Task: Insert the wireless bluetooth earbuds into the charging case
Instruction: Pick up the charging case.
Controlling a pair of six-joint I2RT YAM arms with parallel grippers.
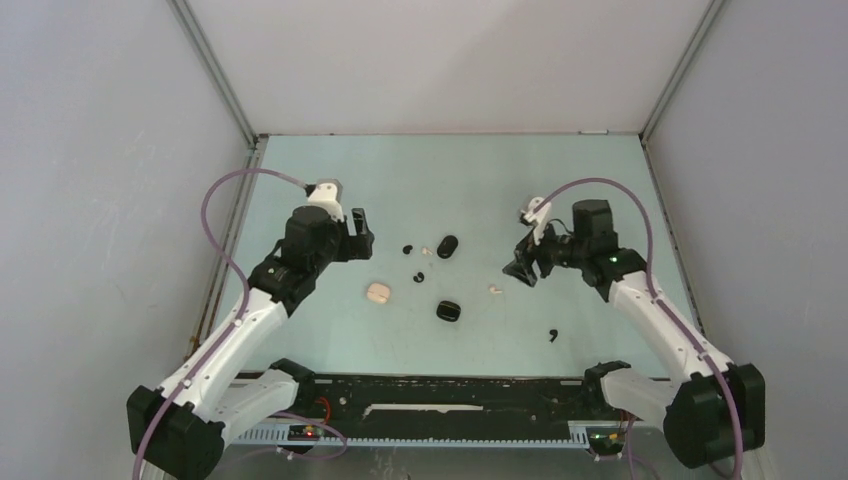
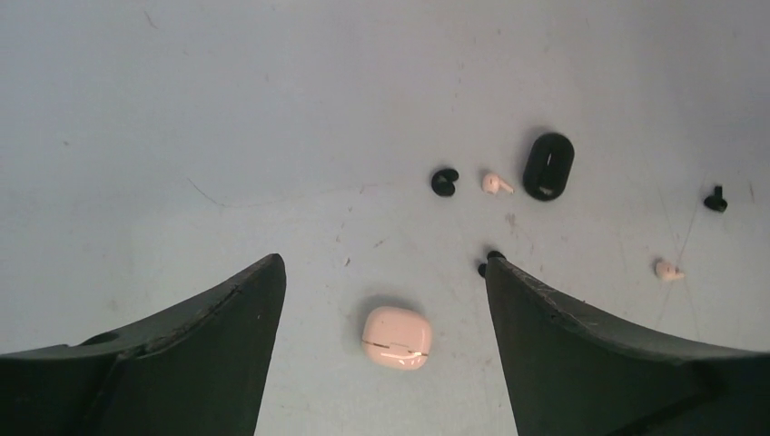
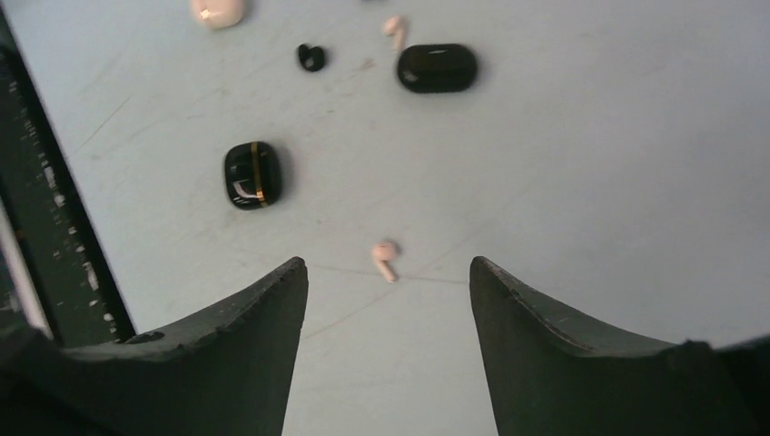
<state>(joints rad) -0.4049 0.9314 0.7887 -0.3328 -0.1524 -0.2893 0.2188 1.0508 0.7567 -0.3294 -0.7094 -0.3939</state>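
Whitish and black stemmed earbuds loose | left gripper wide | right gripper part open

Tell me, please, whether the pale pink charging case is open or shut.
Shut: the pale pink charging case lies with its lid down, only a thin seam showing, no wells exposed.

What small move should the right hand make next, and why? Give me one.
Probably lower the right hand straight down and close on the whitish earbud. The hand is open and empty, the bud lies on the table just ahead of its opening, and the black case with the gold band sits apart, off to one side.
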